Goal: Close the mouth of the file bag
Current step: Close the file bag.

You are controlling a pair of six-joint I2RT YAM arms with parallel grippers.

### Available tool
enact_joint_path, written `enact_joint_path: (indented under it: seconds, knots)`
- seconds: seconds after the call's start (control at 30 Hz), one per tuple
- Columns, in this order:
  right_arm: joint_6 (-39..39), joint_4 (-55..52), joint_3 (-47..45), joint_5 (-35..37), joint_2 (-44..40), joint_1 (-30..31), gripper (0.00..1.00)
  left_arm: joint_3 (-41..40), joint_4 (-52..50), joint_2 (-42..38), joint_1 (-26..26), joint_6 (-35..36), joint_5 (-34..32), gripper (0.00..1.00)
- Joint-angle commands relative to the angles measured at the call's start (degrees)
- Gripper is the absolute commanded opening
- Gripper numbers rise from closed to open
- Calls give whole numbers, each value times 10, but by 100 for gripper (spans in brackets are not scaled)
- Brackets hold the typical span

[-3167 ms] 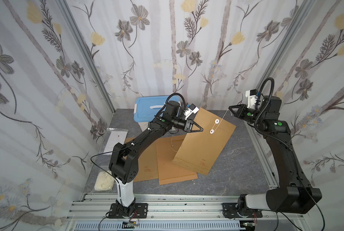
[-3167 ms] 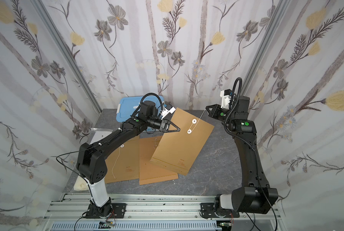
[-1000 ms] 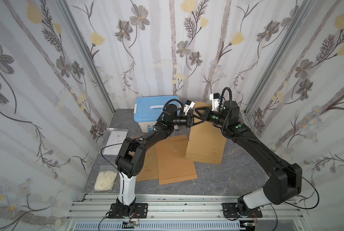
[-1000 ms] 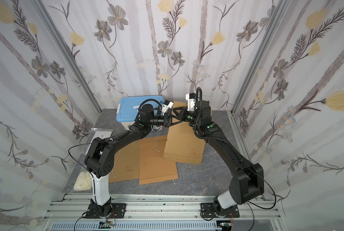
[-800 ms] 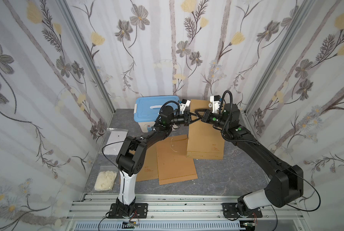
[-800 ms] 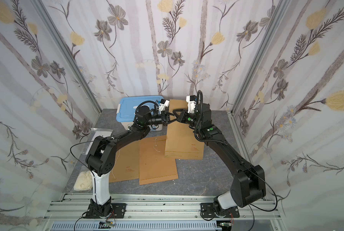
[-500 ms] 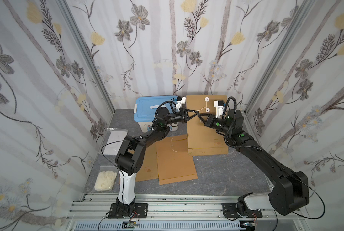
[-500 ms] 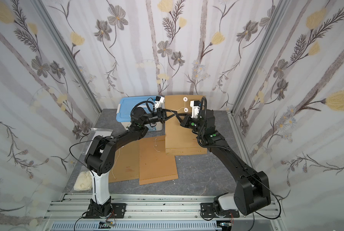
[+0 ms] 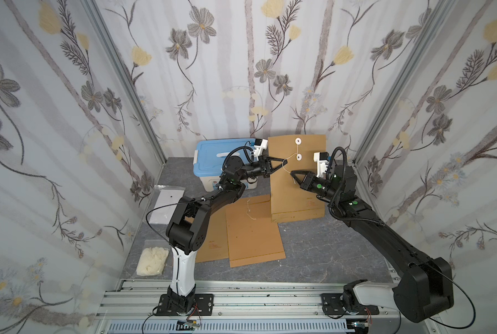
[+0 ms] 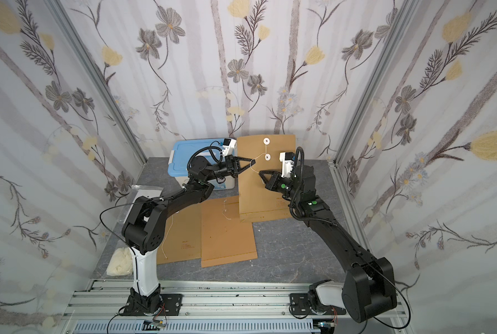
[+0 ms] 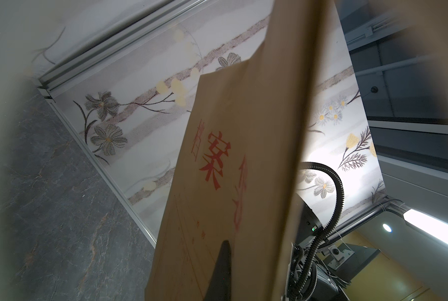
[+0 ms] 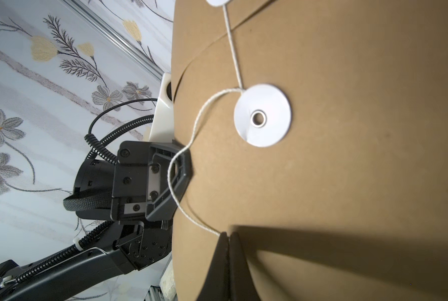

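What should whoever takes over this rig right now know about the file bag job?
Left claw: shut on the file bag's side edge, holding it upright.
Right claw: shut on the string.
String runs from upper disc to lower disc, past the left claw, to the right claw.
Done: flap down.
Left: wind the string round the discs.

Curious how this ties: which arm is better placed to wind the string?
Right. The right end effector pinches the string near the lower disc; the left end effector clamps the edge of the file bag.
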Motion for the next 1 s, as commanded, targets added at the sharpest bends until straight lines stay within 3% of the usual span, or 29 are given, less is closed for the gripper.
enact_joint_path:
  seconds: [0.0,0.4,0.97]
  knots:
    - [-11,-15,-12,4,-8,-5,0,6,49,-6,1,-35,2,0]
    - [-19,-54,-36,1,-30,-6,0,8,55,-7,0,-39,-11,0]
    - [-21,-71,-36,8,-26,42,0,9,80,7,-1,-55,-27,0]
